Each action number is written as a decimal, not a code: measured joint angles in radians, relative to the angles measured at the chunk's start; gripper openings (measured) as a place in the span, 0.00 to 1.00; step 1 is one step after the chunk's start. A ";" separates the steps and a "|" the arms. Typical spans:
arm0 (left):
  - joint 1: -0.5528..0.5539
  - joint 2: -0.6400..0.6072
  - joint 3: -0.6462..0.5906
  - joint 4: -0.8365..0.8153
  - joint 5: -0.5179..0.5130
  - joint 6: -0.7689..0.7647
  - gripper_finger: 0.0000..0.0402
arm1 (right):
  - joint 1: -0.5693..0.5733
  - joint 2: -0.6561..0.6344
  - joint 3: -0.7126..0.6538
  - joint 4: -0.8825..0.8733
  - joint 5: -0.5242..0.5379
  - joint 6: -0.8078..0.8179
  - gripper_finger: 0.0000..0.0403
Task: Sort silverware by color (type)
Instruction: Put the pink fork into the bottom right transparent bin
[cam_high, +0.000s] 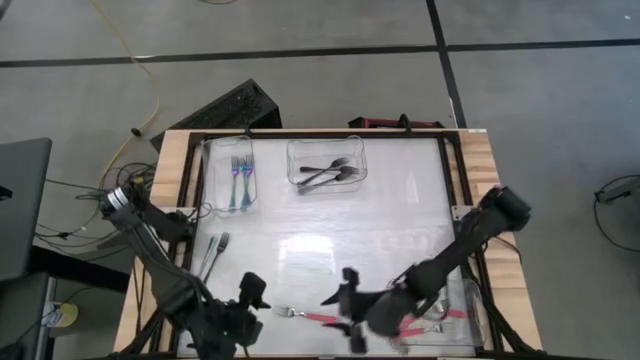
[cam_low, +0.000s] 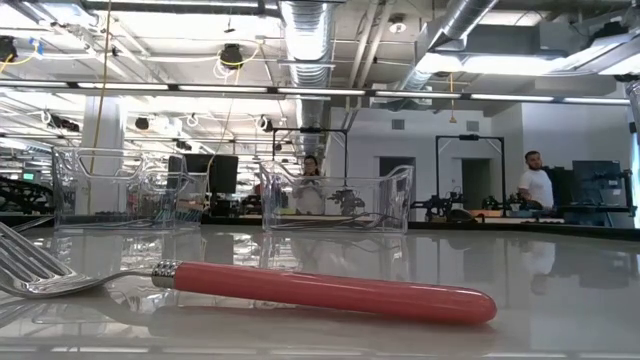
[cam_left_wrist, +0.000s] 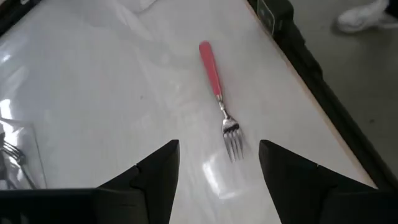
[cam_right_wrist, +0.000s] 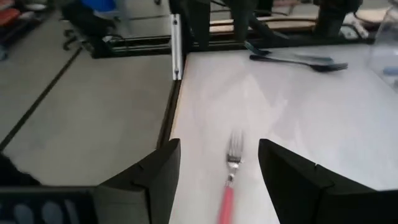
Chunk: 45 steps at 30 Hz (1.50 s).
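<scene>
We see the red-handled fork (cam_high: 305, 316) lying flat on the table (cam_high: 400, 210) near its front edge, btwn both grippers. Left gripper (cam_high: 253, 292) sits just left of the fork, jaws spread, nothing in them. Right gripper (cam_high: 348, 305) hovers just right of the fork, jaws also spread w/ the handle end pointing at it.

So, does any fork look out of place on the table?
Yes. A red-handled fork lies loose near the front edge, between the left end effector and right end effector, and a dark fork and a thin teal utensil lie outside the tubs.
</scene>
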 joint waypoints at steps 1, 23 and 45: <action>-0.004 0.011 0.000 0.009 -0.007 0.009 0.51 | 0.004 0.044 0.047 -0.019 0.010 0.021 0.59; -0.070 0.053 0.000 0.256 0.095 0.114 0.51 | -0.050 0.547 0.622 -0.439 -0.031 0.273 0.59; -0.069 0.052 0.000 0.264 0.012 0.013 0.51 | -0.082 0.548 0.477 -0.401 -0.092 0.213 0.59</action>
